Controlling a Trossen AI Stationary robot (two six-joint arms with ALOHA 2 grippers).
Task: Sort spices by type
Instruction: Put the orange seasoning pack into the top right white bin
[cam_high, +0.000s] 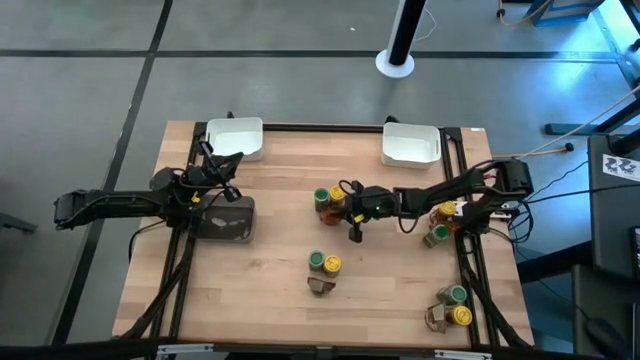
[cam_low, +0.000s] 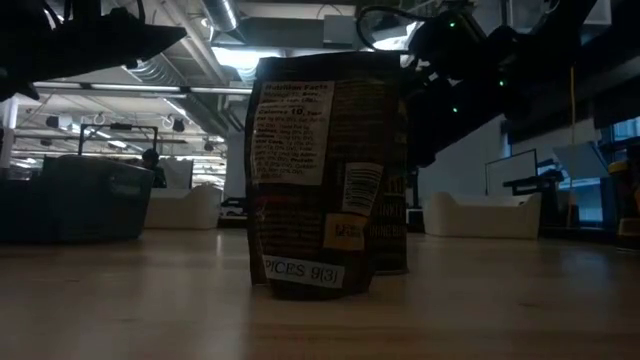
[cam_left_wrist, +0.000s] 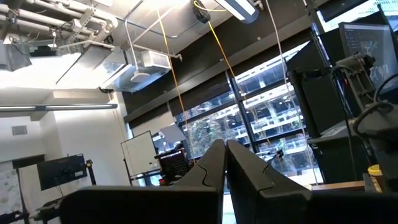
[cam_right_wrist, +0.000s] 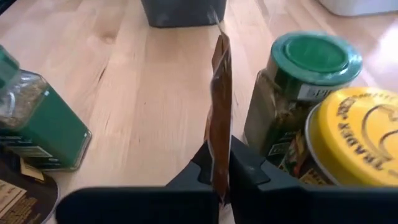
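Here the right gripper (cam_right_wrist: 219, 177) has its two dark fingers pressed onto the lower edge of a thin brown-orange packet (cam_right_wrist: 219, 112), which stands edge-on between them above the wooden table (cam_right_wrist: 149, 93). Just beside the packet a green-lidded jar (cam_right_wrist: 308, 81) stands upright, with a yellow-lidded jar (cam_right_wrist: 354, 137) touching it on the nearer side; a second green-lidded jar (cam_right_wrist: 31, 118) stands well apart on the other side of the gripper. From above, the right gripper (cam_high: 355, 205) sits near the table's middle, right beside a green lid and an orange-brown item. Other groups of spices lie lower down the middle (cam_high: 323, 265), at the right edge (cam_high: 440, 225) and in the near right corner (cam_high: 452, 308), each mixing green lids, yellow lids and brown packets. The two white trays (cam_high: 235, 137) (cam_high: 411, 143) at the far edge show nothing inside them. The dark tray (cam_high: 225, 217) lies on the left side of the table, its contents not discernible. The left gripper (cam_left_wrist: 225, 168), fingers pressed together on nothing, points up into the room, over the table's left side near the dark tray.
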